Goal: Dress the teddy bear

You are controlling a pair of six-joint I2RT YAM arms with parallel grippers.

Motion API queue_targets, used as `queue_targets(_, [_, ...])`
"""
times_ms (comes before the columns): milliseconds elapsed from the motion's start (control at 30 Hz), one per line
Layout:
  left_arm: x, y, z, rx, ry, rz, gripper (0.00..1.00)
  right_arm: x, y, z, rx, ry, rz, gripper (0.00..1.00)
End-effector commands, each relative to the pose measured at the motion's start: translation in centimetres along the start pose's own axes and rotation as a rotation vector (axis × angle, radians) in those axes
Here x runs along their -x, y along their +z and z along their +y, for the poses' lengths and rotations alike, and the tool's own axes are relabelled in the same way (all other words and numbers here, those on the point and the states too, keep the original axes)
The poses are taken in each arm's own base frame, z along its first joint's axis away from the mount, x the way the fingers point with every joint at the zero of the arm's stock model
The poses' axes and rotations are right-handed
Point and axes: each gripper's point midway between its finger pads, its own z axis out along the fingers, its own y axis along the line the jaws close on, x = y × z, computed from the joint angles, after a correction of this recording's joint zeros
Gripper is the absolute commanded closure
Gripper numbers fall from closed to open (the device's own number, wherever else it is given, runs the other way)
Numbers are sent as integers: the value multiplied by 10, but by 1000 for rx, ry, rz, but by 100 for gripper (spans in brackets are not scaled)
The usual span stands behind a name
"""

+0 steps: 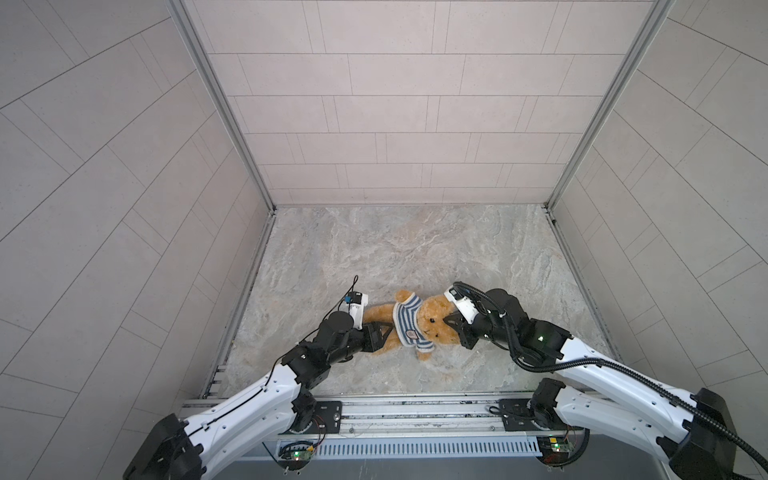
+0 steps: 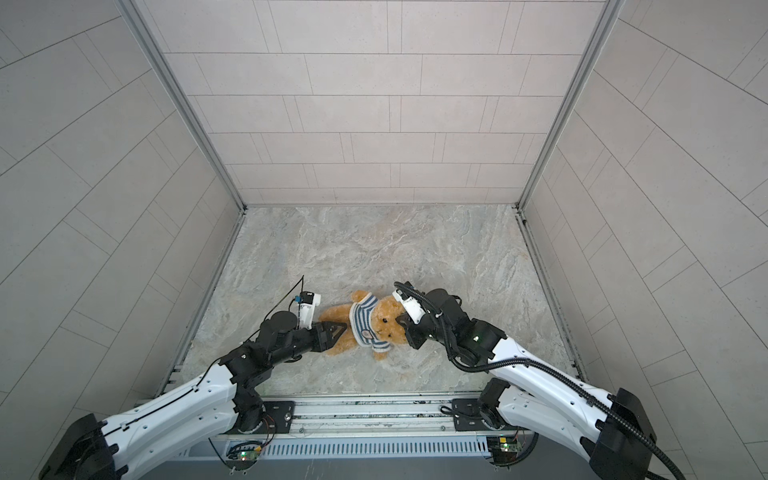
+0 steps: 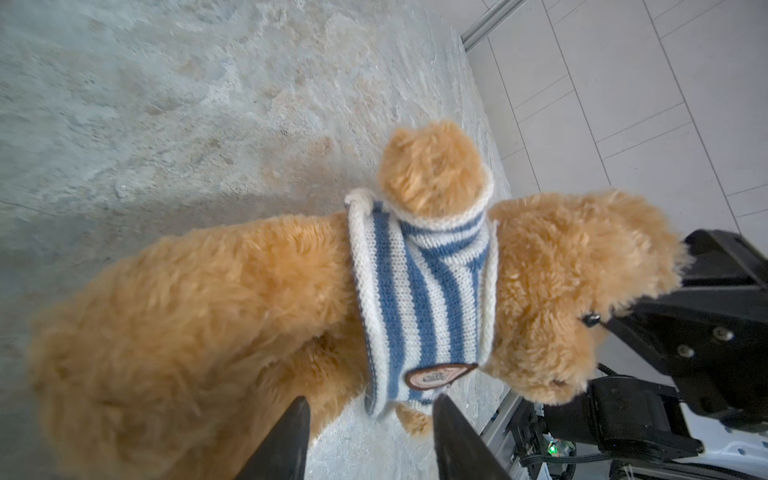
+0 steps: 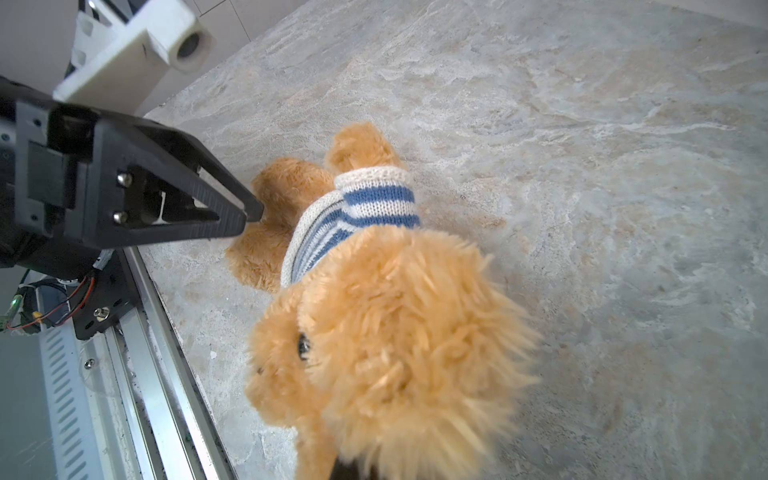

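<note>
Lying on the marbled bench (image 1: 415, 249), near its front edge and about midway between the two arms: the teddy bear (image 1: 434, 322) (image 2: 384, 322), golden-brown plush. Its head is pointing toward the right arm and its legs toward the left arm.

- Striped shirt (image 1: 407, 324) (image 3: 419, 291), blue and white knit: it is sitting on the bear's upper torso, with the collar at the neck and the hem across the chest, leaving the belly and legs bare. One paw is poking out of each sleeve in both top views.
- Badge (image 3: 440, 374), oval with a brown rim: it is showing on the shirt front, close to the hem.
- Left gripper (image 1: 390, 330) (image 3: 372, 399): it is pointing at the bear's legs with its jaws parted to a moderate gap. The left wrist view is showing fur and bench between the two dark fingers (image 3: 291, 436), and nothing is being held.
- Right gripper (image 1: 445, 322) (image 2: 398, 320): it is pressing in at the side of the bear's head with its jaws closed together. It is pinching fur at the ear, as far as the wrist views are showing.
- Bear's face: it is turning toward the front rail, with one black eye (image 4: 303, 347) showing in the right wrist view.
</note>
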Motion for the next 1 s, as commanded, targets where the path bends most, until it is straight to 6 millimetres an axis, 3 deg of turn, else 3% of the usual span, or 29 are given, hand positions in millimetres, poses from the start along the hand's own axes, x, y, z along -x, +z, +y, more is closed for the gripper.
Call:
queue_targets(0, [-2,6,0,1,-1,-19,50,26,-5,1,-1,22,-66,100])
queue_targets(633, [-28,46,-28,-33,21,89,67,28,-3,0,3,27,-65,100])
queue_targets(833, [-30,53,-22,4,11,97,85,29,-5,0,1,26,-69,100])
queue_targets(967, [-34,50,1,120,22,106,99,31,-10,0,5,24,-83,100])
